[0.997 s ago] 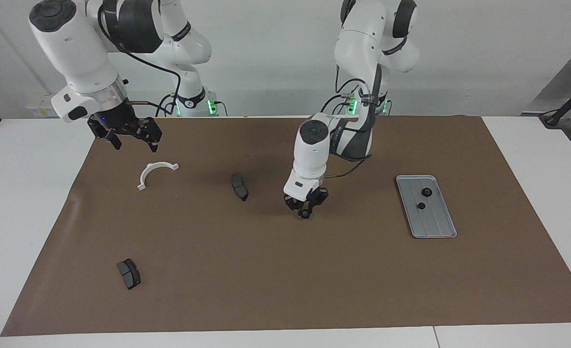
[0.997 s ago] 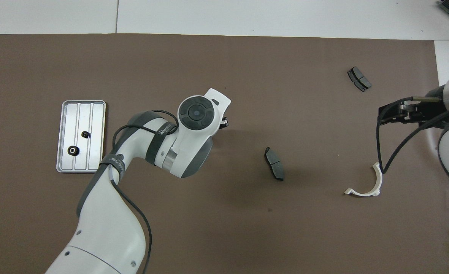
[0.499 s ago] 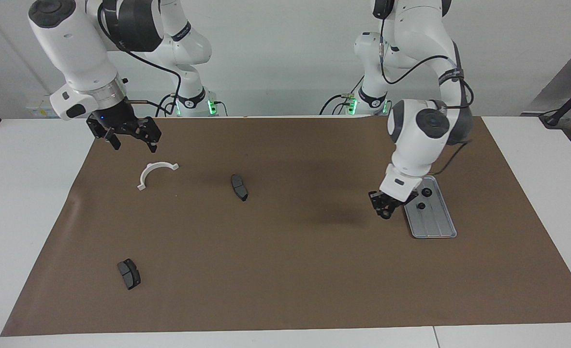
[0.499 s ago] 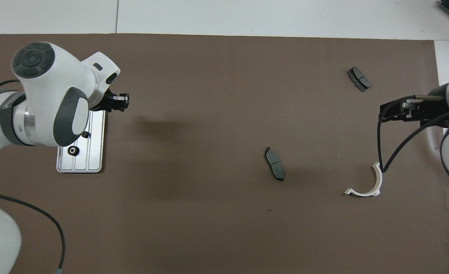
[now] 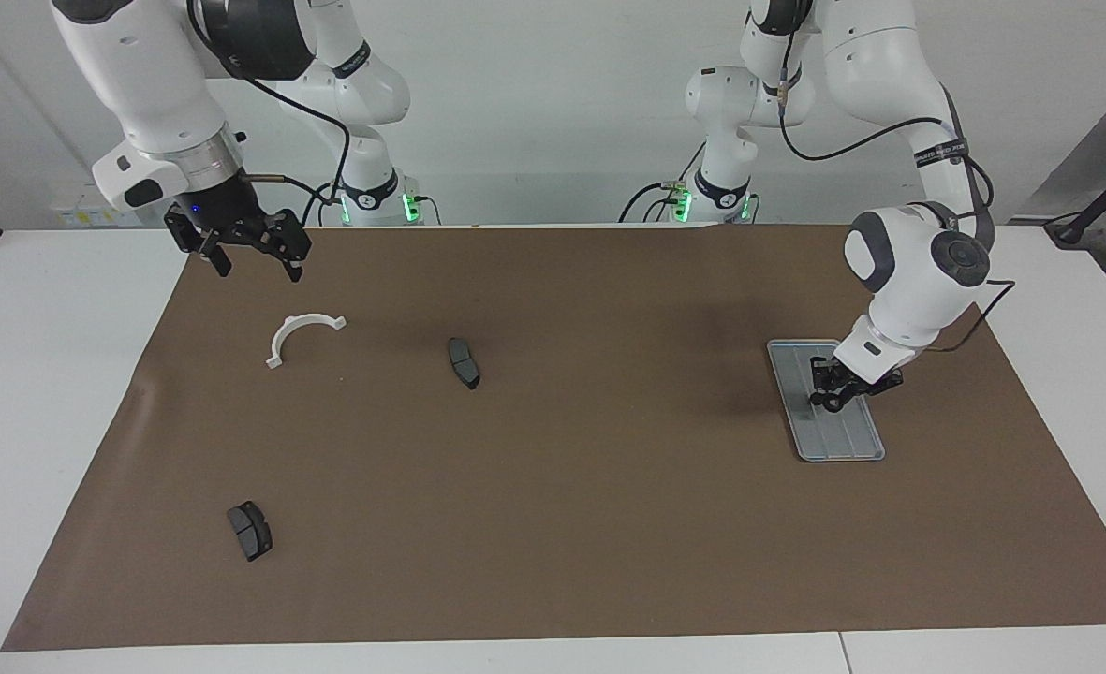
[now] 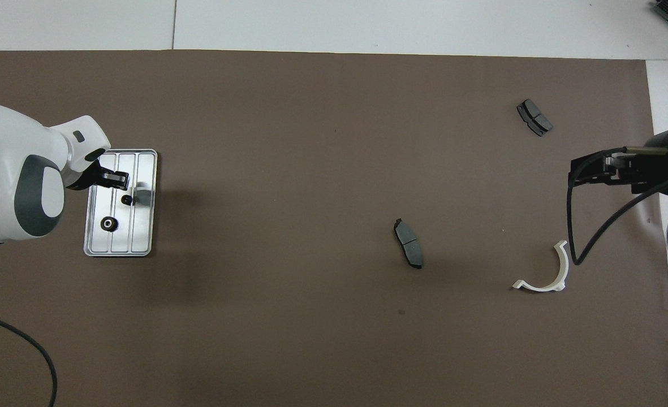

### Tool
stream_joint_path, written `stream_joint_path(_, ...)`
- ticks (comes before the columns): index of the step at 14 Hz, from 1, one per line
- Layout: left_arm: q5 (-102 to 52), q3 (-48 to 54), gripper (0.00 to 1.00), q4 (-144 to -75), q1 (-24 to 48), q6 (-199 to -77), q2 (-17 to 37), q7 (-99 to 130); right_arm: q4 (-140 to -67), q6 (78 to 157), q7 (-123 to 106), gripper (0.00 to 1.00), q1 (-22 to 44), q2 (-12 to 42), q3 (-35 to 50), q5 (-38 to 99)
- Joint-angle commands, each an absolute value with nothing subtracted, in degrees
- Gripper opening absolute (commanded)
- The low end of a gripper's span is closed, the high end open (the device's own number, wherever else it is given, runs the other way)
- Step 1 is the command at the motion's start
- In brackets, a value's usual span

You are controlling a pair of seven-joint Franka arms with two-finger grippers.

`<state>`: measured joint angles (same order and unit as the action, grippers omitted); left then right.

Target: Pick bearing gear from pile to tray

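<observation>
We are at the placing step: our left tool (image 5: 832,397) hangs low over the tray (image 5: 866,440), which lies on the brown mat at the left arm's end of the tabletop, and it is clamped on a small black gear (image 5: 831,403) pinched between its tips. In the overhead view the same tool (image 6: 120,180) sits over the middle of the tray (image 6: 144,243), with two gears already lying in its grooves, one (image 6: 126,199) just beside the tool and another (image 6: 108,224) nearer to the robots. We cannot tell from either view whether the held gear is touching the tray floor or is a little above it. Our right tool (image 5: 251,245), its fingers standing apart and holding nothing, waits in the air over the mat's edge at the right arm's end. What is left of the pile is the white half-ring bracket (image 5: 301,335), one dark pad-shaped block (image 5: 464,362) near the middle of the mat, and a second block (image 5: 249,530) farthest from the robots; we see no loose gear among them. The next move, as we judge it, calls for a short descent until the gear rests in a free groove, clear of the two already there, then parting the fingers and lifting straight up so the gear does not roll or get dragged along.
</observation>
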<state>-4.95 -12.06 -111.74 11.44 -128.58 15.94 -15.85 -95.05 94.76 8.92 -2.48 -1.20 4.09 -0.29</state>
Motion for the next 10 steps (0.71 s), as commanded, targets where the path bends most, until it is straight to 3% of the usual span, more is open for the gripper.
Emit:
stream_joint_path(1, -5.4, -11.4, 0.04, -114.1, 11.9, -132.4, 14.6, -15.0, -96.7, 95.2, 9.1, 1.00, -2.8, -2.5, 4.4, 1.1)
stream_joint_path(5, -5.4, -11.1, 0.06, -114.1, 12.2, -135.9, 16.0, -13.4, -96.7, 95.1, 9.1, 1.00, -2.8, -2.5, 4.4, 1.1)
stream_joint_path(7, -5.4, -11.1, 0.14, -114.1, 13.2, -137.2, 16.8, -12.0, -96.7, 95.1, 9.1, 1.00, -2.8, -2.5, 4.4, 1.1)
stream_joint_path(10, -5.4, -11.1, 0.59, -113.8, 13.2, -137.3, 16.9, -11.5, -96.7, 95.1, 9.1, 1.00, -2.8, -2.5, 4.4, 1.1)
